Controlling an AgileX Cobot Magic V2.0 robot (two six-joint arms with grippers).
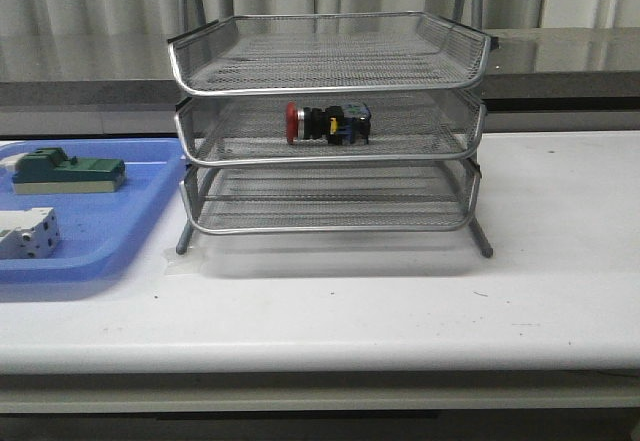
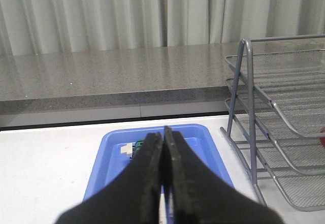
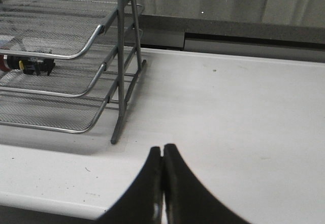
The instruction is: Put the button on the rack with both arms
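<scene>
The button (image 1: 328, 124) lies on its side in the middle tier of the wire rack (image 1: 330, 81), red cap pointing left. Neither arm shows from the front; only the wrist views reveal them. The left pincer (image 2: 163, 137) is closed and empty above the blue tray (image 2: 109, 158) (the blocks there look half hidden). The right pincer (image 3: 162, 153) is closed over bare worktop (image 3: 244, 112).

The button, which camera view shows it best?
The front view: the button lies whole on its side on the rack's middle tier, red cap leftward. The right wrist view catches it small at the frame edge behind mesh; the left wrist view shows only a red sliver.
</scene>
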